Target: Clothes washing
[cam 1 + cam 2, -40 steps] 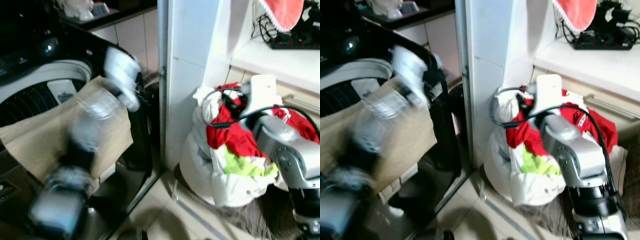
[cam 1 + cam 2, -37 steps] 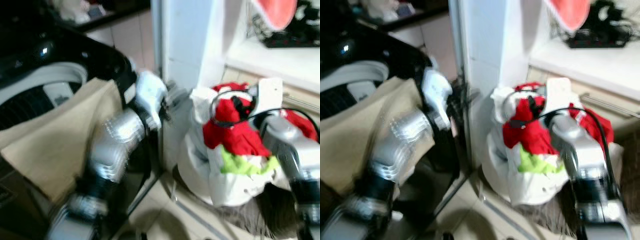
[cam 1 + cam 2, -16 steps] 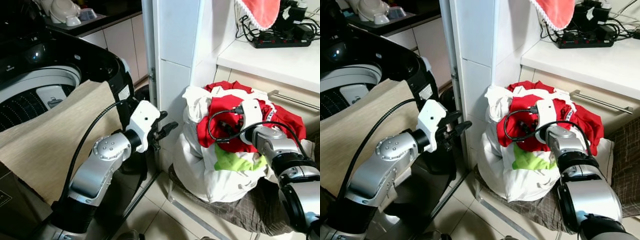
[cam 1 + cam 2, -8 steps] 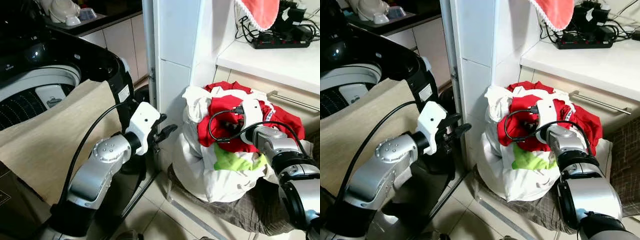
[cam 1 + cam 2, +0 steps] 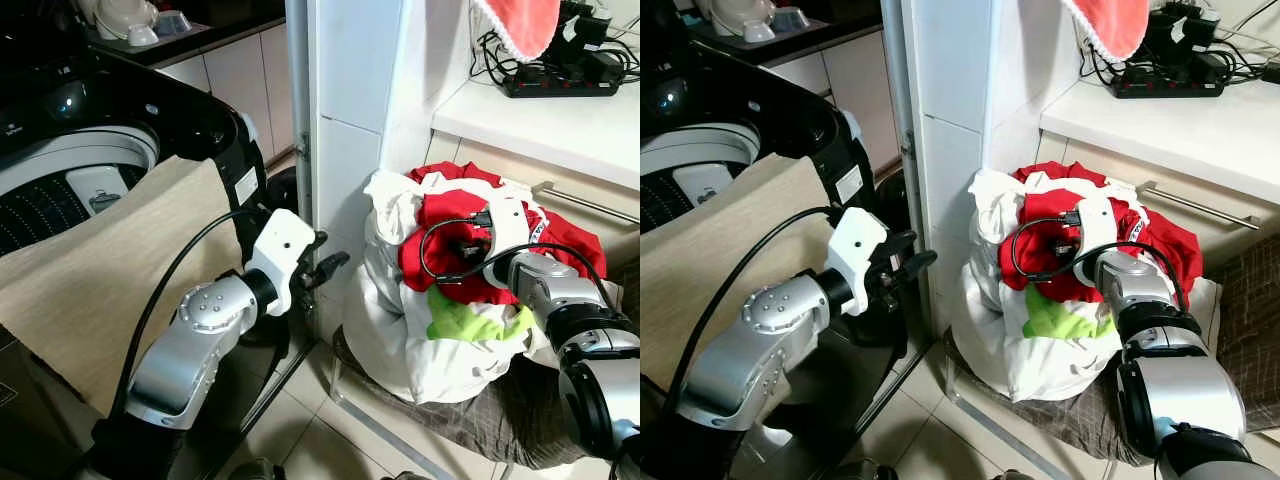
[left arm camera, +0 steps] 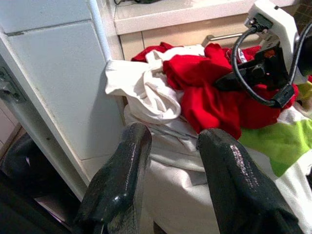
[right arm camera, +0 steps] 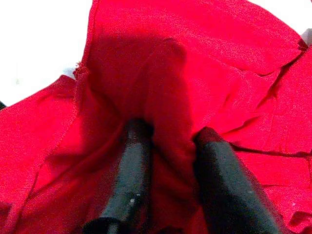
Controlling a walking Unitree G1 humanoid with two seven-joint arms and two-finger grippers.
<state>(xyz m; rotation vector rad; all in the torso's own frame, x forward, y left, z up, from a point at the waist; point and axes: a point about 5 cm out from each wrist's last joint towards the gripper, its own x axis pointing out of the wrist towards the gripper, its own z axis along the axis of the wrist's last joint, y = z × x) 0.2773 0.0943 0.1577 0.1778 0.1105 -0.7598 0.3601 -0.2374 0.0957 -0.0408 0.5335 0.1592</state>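
A pile of laundry (image 5: 430,300) is shown heaped on a low seat beside a white pillar (image 5: 350,120), with a red garment (image 5: 520,240) on top, white cloth (image 6: 141,87) around it and a green piece (image 5: 470,320) lower down. The right gripper (image 7: 168,146) is buried in the red garment; a fold of red cloth is seen between its two fingers, which are still open around that fold. Compared with a second ago, this gripper is seen in almost the same place on the pile, but the grasp is judged to be in progress rather than settled. The left gripper (image 6: 170,141) is held beside the open washing machine (image 5: 90,140), where a beige cloth (image 5: 110,270) is draped over the rim; its fingers are parted and empty. Grasping the red garment is judged the step in hand.
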